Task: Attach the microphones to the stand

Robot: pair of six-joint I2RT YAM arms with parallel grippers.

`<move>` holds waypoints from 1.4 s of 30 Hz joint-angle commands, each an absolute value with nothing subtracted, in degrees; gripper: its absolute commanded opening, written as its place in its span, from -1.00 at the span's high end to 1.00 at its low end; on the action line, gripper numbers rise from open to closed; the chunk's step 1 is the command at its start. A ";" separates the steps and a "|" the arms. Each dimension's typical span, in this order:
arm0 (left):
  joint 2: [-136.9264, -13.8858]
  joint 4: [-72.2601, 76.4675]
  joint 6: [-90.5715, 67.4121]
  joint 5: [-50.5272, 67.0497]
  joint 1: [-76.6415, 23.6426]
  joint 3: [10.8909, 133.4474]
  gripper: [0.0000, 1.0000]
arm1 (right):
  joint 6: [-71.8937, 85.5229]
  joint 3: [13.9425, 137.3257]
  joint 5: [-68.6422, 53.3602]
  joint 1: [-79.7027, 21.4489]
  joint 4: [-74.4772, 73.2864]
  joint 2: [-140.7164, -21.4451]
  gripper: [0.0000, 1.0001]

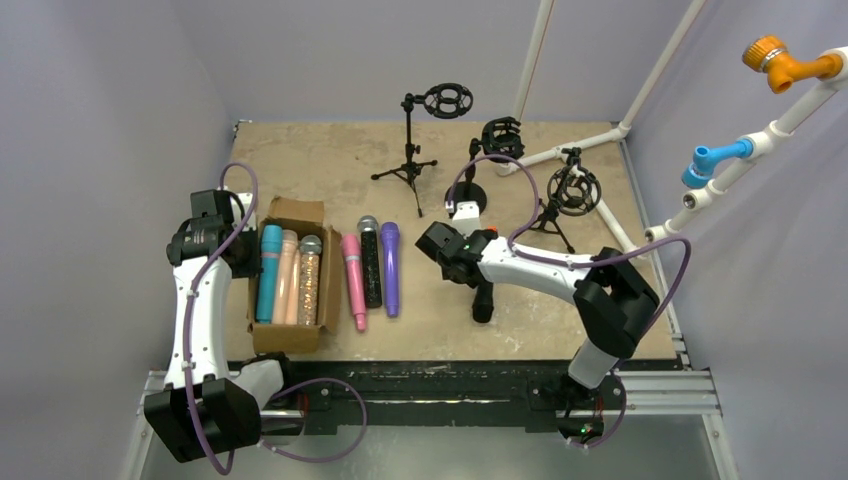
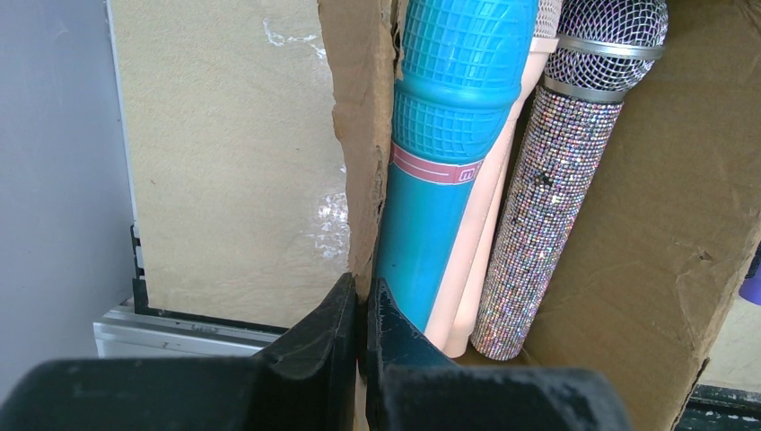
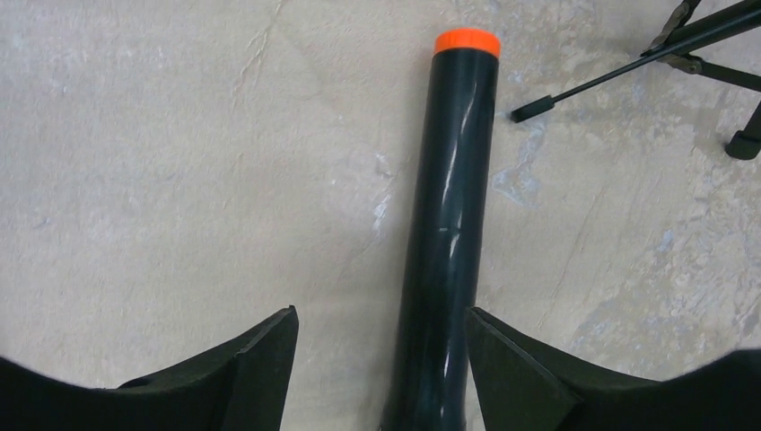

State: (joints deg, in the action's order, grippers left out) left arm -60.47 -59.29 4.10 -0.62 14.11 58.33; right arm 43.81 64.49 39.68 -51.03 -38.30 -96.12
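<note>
From above, three stands [image 1: 410, 150] rise near the bench's [image 1: 440, 320] far edge. A cardboard box [image 1: 290, 212] by the left edge holds the teal microphone [image 1: 268, 272], peach microphone [image 1: 287, 275] and silver glitter microphone [image 1: 309, 280]. The pink microphone [image 1: 353, 280], black glitter microphone [image 1: 370, 262] and purple microphone [image 1: 389, 268] lie just right of it. The left wrist view shows the left gripper [image 2: 359, 332] pinched shut on the box's wall, with the teal microphone just beside it. In the right wrist view, the right gripper [image 3: 381, 314] is spread wide, and the black microphone [image 3: 453, 206] lies on the bench between its fingers [image 3: 260, 359].
</note>
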 commanded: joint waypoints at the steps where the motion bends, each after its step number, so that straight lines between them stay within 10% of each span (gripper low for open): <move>1: -59.60 -58.62 4.74 -0.26 14.14 60.49 1.00 | 47.62 64.93 42.62 -52.95 -40.74 -96.32 -0.40; 20: -59.59 -59.35 4.35 2.23 14.15 60.55 1.00 | 49.29 58.40 40.63 -55.13 -41.13 -89.05 0.05; 42: -60.03 -63.27 1.15 6.43 14.08 62.91 1.00 | 34.42 119.69 23.52 -72.07 -33.87 -119.55 -0.41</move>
State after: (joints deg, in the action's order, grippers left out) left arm -61.63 -62.33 2.98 3.27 14.11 59.90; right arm 37.12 112.84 27.42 -72.16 -32.77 -114.98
